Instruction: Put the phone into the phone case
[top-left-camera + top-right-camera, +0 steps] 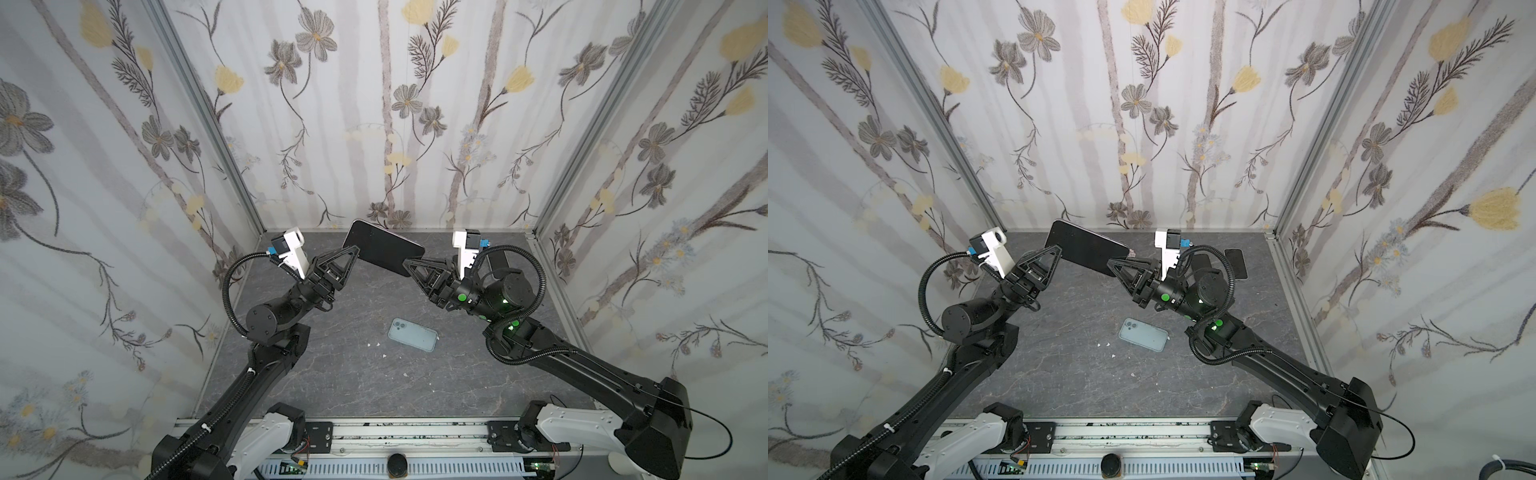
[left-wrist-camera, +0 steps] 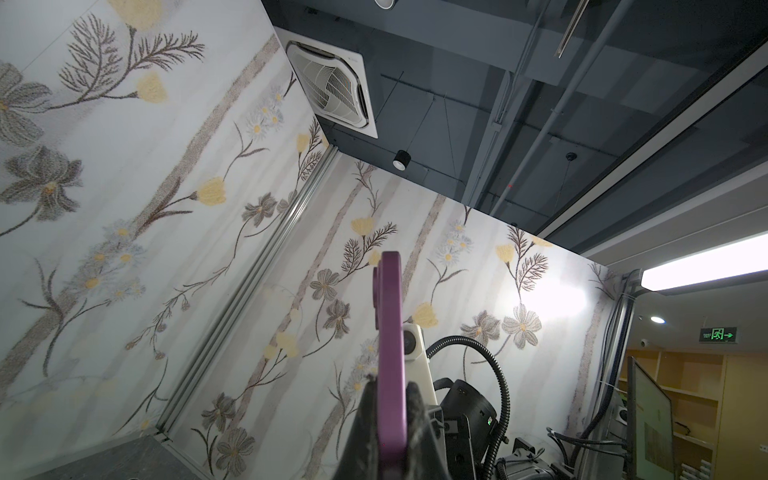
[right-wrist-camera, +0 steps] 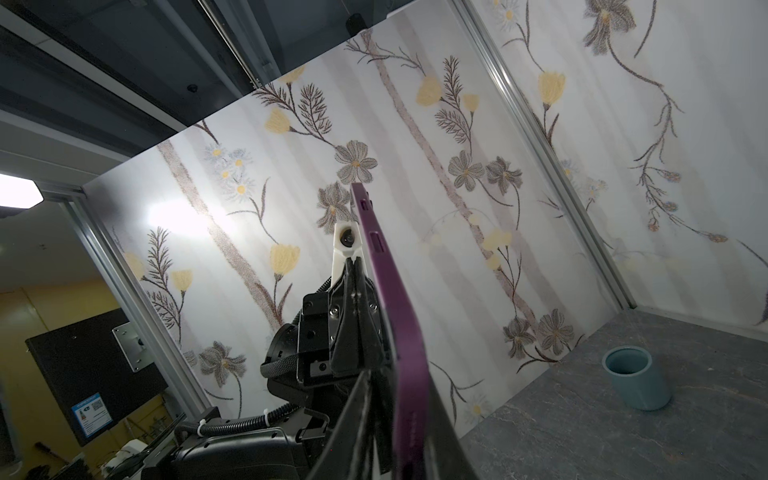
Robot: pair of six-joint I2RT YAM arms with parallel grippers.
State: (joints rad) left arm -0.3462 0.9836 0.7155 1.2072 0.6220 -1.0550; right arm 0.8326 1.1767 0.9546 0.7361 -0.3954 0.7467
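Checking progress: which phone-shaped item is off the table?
The purple-edged black phone, aloft in the left gripper; the pale blue case lies flat on the table.

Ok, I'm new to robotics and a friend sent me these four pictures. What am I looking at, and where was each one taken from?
Two black robot arms work over a grey table walled in by flowered panels. The two wide pictures come from one twin camera overhead, so they nearly match. The other two come from a small camera on each arm's wrist, looking along its pincers. In both top views the left gripper holds a phone in the air by one end, while the right gripper is closing on the other end. The wrist views show its purple edge. A blue-grey phone case lies flat on the table below. The right wrist view also shows a blue-grey cup.
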